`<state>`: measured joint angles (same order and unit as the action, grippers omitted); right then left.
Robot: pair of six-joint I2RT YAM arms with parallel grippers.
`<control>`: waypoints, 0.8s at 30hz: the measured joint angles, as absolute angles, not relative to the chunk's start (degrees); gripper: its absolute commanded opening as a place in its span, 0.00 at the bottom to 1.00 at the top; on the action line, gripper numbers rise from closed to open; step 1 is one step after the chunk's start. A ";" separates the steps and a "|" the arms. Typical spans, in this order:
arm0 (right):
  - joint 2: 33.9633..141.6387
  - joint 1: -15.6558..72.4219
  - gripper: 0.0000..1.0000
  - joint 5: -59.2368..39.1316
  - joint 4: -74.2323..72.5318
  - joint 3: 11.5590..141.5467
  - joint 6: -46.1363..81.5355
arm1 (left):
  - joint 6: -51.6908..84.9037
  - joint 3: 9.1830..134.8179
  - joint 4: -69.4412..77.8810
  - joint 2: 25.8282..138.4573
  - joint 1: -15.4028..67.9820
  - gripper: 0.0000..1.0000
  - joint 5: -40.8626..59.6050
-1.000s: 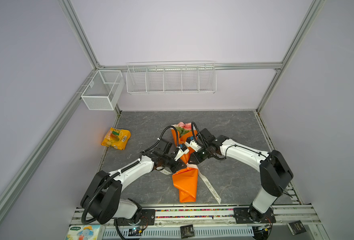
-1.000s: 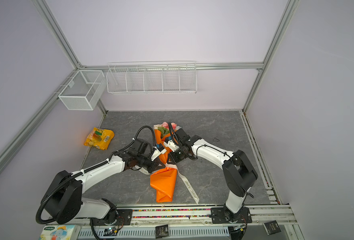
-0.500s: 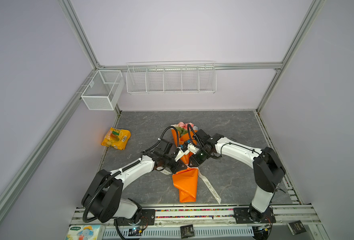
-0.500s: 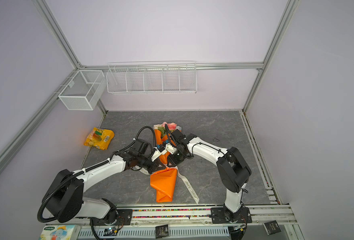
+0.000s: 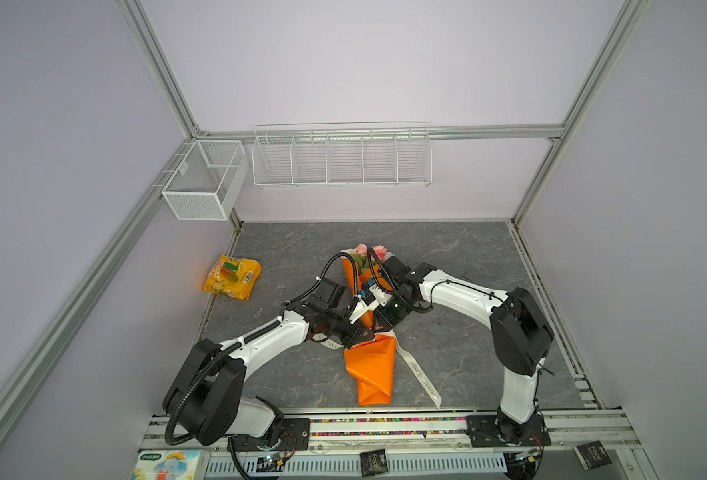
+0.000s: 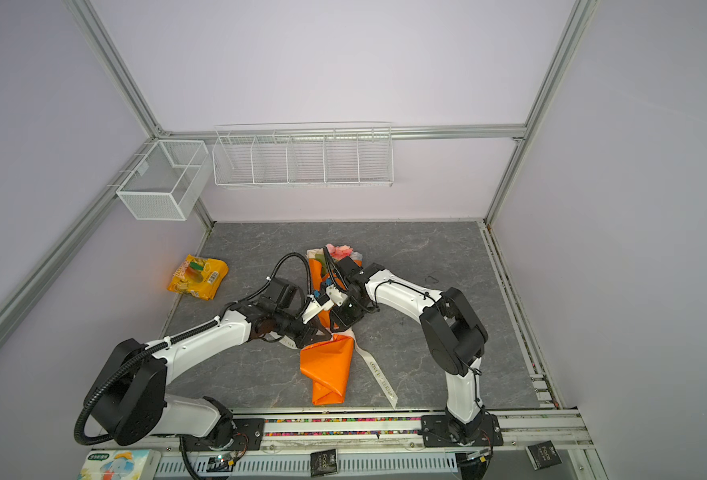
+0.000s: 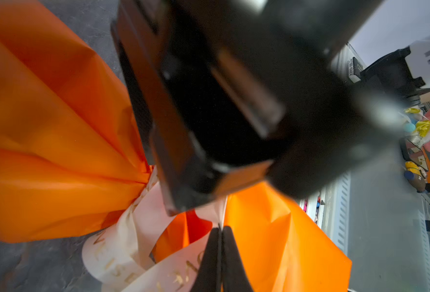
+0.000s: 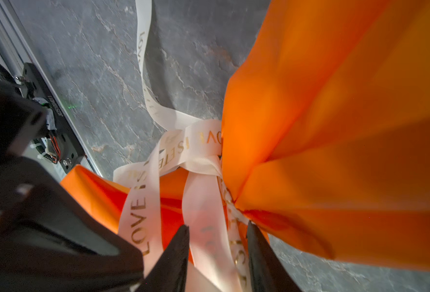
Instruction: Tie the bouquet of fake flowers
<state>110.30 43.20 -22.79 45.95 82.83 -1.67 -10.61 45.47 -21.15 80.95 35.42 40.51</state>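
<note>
Left jaws pinch the ribbon [image 7: 113, 252] beside the bouquet of fake flowers [image 7: 44, 126] (orange-wrapped); right jaws stand spread, a ribbon strand between them.

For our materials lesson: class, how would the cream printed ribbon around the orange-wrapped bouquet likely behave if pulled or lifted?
Probably floppy: the ribbon curls in loose loops at the bouquet's waist. Likely light: its tail lies flat on the table. Its smooth satin look suggests it may slip when gripped.

Gold letters on the cream ribbon [image 8: 138, 217] read "LOVE IS".
</note>
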 measured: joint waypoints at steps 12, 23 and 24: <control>111.33 43.68 0.41 -24.08 49.84 84.68 -4.25 | -10.59 45.47 -21.08 80.77 35.42 0.00 40.86; 112.88 45.15 0.16 -22.85 49.45 84.73 -3.53 | -10.15 45.47 -20.91 80.77 35.42 0.00 40.80; 112.86 45.10 0.15 -22.72 49.19 84.71 -3.25 | -10.13 45.47 -20.91 80.71 35.42 0.00 40.77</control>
<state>112.86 45.10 -22.72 49.19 84.71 -3.25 -10.13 45.47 -20.91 80.71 35.42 40.77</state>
